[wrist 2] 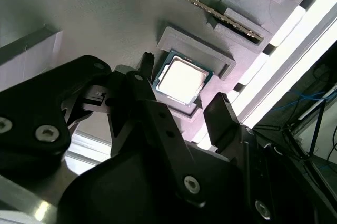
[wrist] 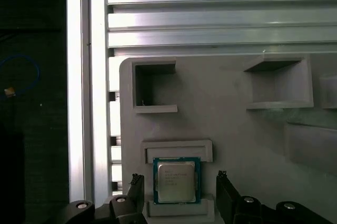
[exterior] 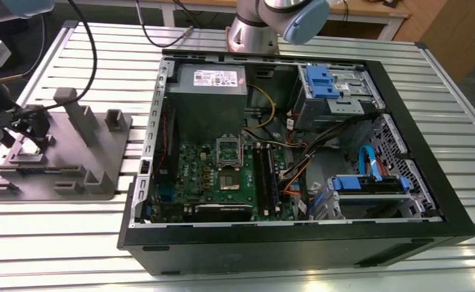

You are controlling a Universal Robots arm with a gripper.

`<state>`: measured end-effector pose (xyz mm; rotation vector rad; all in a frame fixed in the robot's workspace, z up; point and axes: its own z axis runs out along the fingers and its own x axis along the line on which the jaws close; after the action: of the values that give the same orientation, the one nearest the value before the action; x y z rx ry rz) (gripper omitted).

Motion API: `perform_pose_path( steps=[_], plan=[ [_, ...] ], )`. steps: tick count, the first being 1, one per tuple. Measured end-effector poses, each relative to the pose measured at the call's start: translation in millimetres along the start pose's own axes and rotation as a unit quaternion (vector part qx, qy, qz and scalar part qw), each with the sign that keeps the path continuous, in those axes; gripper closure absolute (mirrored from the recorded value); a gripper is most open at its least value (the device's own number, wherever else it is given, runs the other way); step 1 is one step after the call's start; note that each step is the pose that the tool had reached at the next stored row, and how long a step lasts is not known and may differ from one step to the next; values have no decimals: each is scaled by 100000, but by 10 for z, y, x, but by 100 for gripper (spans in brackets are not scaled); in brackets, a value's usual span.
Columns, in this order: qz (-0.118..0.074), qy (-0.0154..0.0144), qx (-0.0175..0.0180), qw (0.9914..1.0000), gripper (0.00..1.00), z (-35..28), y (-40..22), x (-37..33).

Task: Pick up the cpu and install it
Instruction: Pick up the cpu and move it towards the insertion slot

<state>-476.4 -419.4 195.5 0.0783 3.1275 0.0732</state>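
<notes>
The cpu [wrist: 176, 181] lies flat, silvery top up, in a shallow framed recess of the grey fixture plate [wrist: 231, 129] — well apart from the open computer case [exterior: 302, 246] on the slatted table [exterior: 59, 243]. The gripper [wrist: 179, 182] stands over it, its 2 fingers [wrist: 227, 197] spread — 1 on each side of the chip, with a gap showing at both sides in the first wrist view.

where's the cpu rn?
In both wrist views the cpu sits in a recess on the grey fixture plate, between the open fingers of the end effector.
</notes>
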Motion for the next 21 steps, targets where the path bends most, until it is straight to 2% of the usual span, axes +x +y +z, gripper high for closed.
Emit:
perform_pose_path(
  steps=[4,6,21],
  plan=[
    [-1,4,2,100000,35,28,-2,0],
    [-546,27,-5,99999,35,72,-4,1],
    [-599,28,-8,99998,35,109,-6,2]
  ],
)
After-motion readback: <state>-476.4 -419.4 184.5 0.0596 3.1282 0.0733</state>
